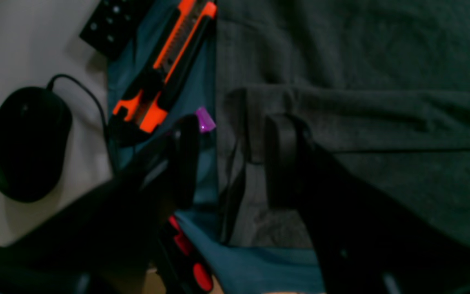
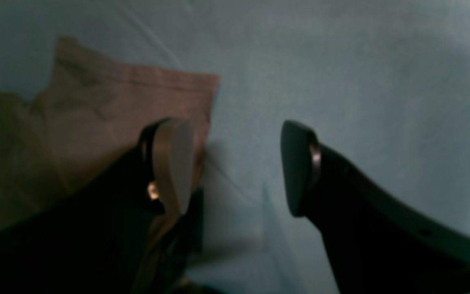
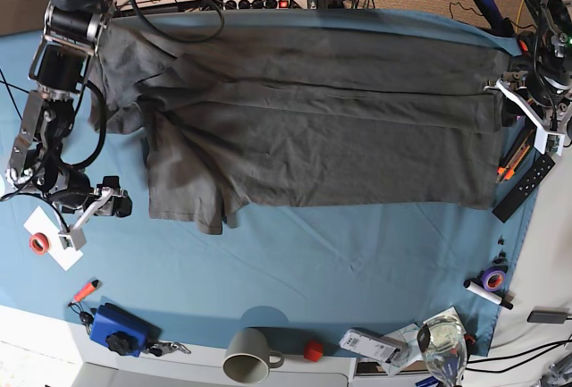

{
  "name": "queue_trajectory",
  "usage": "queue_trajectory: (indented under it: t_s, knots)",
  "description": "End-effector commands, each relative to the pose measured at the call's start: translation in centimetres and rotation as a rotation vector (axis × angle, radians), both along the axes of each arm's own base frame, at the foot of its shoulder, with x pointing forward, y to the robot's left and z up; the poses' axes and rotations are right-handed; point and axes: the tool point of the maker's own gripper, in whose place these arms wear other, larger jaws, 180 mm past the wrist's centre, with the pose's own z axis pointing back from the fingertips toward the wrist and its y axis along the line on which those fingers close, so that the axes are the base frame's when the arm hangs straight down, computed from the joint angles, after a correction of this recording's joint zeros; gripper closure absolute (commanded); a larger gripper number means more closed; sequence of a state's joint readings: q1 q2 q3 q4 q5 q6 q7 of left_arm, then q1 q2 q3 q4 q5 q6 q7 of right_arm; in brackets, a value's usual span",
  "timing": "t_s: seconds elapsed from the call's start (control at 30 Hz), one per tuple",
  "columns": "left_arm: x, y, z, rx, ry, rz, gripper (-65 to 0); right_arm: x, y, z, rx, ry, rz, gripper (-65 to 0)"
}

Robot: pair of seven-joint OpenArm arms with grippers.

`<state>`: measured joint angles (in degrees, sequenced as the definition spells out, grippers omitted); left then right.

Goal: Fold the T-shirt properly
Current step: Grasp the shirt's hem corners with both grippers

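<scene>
Blue-teal cloth covers the table; the dark grey T-shirt lies spread across its far half, partly folded lengthwise, one sleeve bunched toward the right arm's side; the left hand stands well open astride the shirt's edge, one finger over the fabric, nothing pinched; beside it lies an orange utility knife; the right hand gapes wide over bare cloth, empty, just beside a shirt corner.

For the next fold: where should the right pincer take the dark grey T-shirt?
Take the dark charcoal-grey cotton T-shirt by its loose sleeve edge nearest the right pincer, coming in low from that side. That edge lies flat on the blue-teal table cloth, so one finger must slide under.
</scene>
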<state>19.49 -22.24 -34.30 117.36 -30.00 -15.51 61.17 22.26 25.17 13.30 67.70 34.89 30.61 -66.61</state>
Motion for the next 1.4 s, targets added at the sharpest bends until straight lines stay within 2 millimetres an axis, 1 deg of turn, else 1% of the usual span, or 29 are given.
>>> queue_trajectory:
  t_s: [0.0, 0.1, 0.23, 0.37, 0.5, 0.63, 0.77, 0.87, 1.0, 1.1, 1.17, 1.27, 1.37]
  knots:
    - [0.5, 0.3, 1.1, 0.019, -0.038, -0.008, -26.7, 1.3, -0.3, 1.3, 0.018, -0.046, -0.015, -33.9]
    - [0.6, 0.3, 1.1, 0.019, -0.039, -0.008, -26.7, 1.4, 0.6, -0.8, 0.084, 0.0, -0.025, -33.9]
    - [0.6, 0.3, 1.1, 0.018, -0.042, -0.007, -26.7, 0.9, 2.8, -3.3, 0.147, 0.053, 0.011, -33.9]
    - [1.2, 0.3, 1.7, 0.017, -0.083, -0.01, -26.7, 0.5, 4.5, -5.1, 0.143, 0.091, 0.03, -33.9]
    - [2.2, 0.2, 2.6, 0.016, -0.127, -0.014, -26.7, 1.0, 5.5, -5.3, 0.152, 0.072, 0.026, -33.9]
    - [4.2, 0.3, 4.3, 0.01, -0.218, -0.011, -26.7, 0.9, 5.5, -5.4, 0.15, 0.077, 0.028, -33.9]
    - [6.2, 0.6, 4.4, -0.016, -0.251, -0.01, -27.8, 0.9, 5.3, -5.4, 0.142, 0.079, 0.027, -33.9]
    - [8.1, 0.2, 2.8, -0.059, -0.227, -0.023, -31.9, 0.9, 5.3, -5.4, 0.14, 0.079, 0.027, -33.9]
    - [10.7, -0.5, 0.2, -0.063, -0.152, -0.048, -32.6, 0.9, 5.3, -5.4, 0.14, 0.079, 0.027, -33.9]
    - [12.8, -1.2, -0.5, -0.077, -0.132, -0.064, -32.6, 0.9, 5.3, -5.4, 0.14, 0.08, 0.027, -33.9]
    - [13.9, -1.0, -1.0, -0.055, -0.11, -0.065, -32.6, 0.9, 5.3, -5.4, 0.14, 0.08, 0.027, -33.9]
    - [15.2, -0.4, -2.1, -0.043, -0.065, -0.033, -32.6, 0.8, 5.3, -5.4, 0.139, 0.082, 0.028, -33.9]
    - [15.9, -0.3, -3.7, -0.069, -0.01, -0.022, -32.6, 0.7, 5.3, -5.5, 0.138, 0.091, 0.03, -33.9]
